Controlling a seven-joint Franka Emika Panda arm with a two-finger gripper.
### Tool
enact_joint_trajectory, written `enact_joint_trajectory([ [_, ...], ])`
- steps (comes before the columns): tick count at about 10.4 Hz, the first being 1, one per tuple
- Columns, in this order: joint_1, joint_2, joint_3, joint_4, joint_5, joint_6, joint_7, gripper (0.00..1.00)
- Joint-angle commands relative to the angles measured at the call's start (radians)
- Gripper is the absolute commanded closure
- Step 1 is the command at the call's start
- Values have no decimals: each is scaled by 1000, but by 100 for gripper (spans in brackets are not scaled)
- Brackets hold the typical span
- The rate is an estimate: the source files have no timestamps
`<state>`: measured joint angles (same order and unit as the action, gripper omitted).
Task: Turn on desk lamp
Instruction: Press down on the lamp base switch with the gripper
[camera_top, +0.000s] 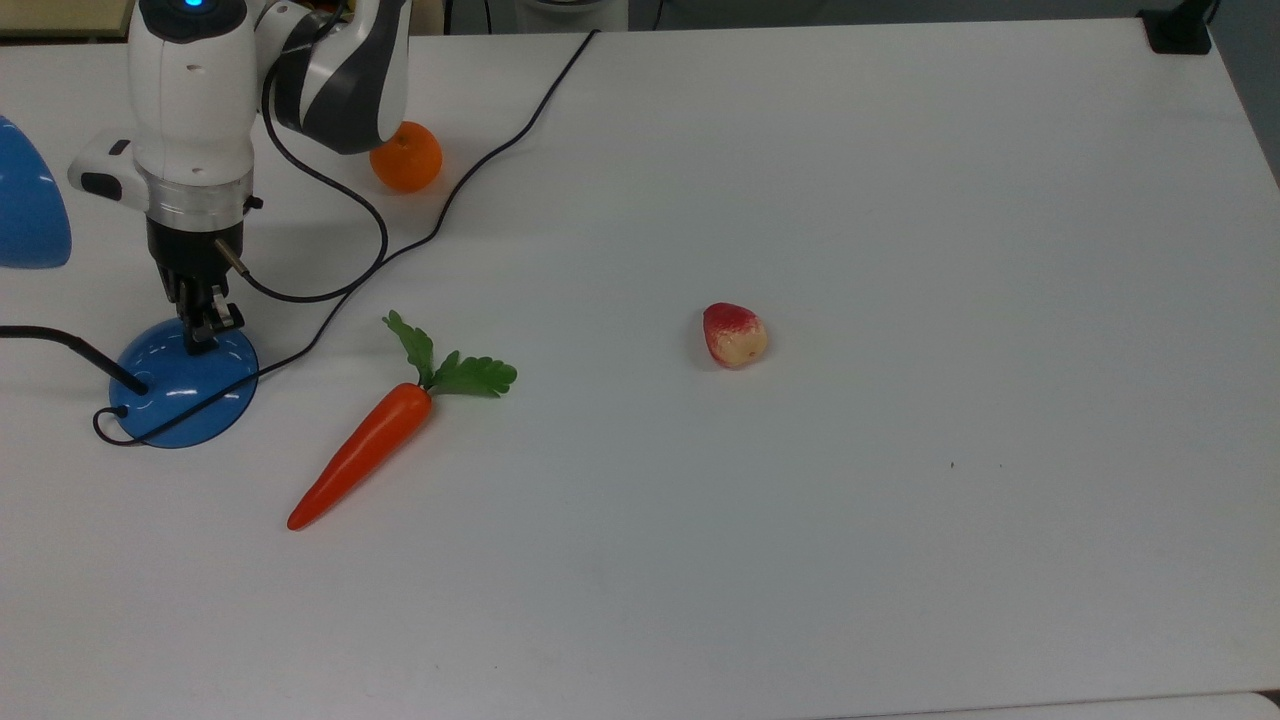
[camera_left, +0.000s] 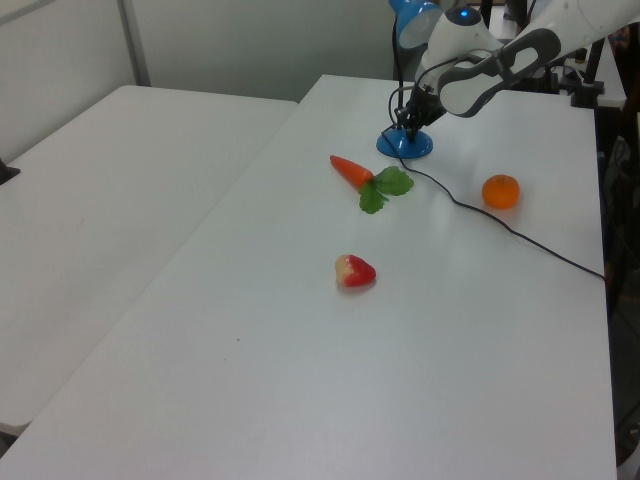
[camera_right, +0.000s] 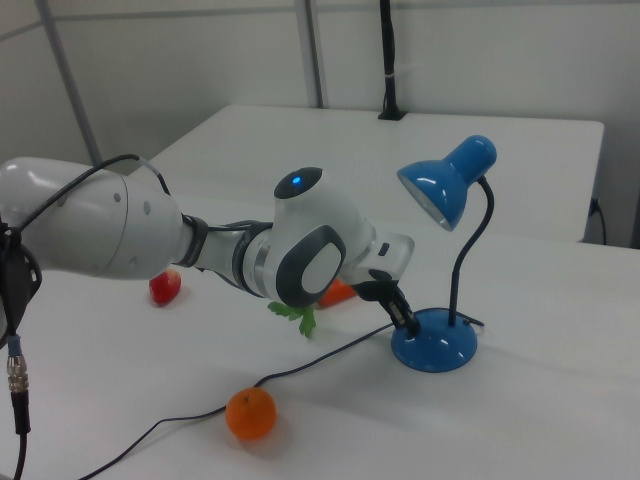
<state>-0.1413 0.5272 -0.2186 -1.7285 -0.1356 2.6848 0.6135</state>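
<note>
The gripper (camera_top: 201, 335), fingers pressed together, is touching the lamp (camera_top: 185, 385) base at the top view's left, hiding the switch. The shade is showing whole in the right view (camera_right: 445, 185) but is getting cut off in the top view.

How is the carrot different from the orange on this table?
The carrot is long and tapered with green leaves at one end; the orange is round with no leaves. In the top view the carrot lies in the open, while the arm partly covers the orange. Both are orange and rest on the white table.
</note>
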Motion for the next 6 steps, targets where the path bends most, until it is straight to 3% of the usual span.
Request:
enact_joint_trajectory([
  [1, -4, 16, -12, -11, -21, 12, 19, 100],
  [6, -14, 36, -12, -9, -21, 13, 19, 100],
])
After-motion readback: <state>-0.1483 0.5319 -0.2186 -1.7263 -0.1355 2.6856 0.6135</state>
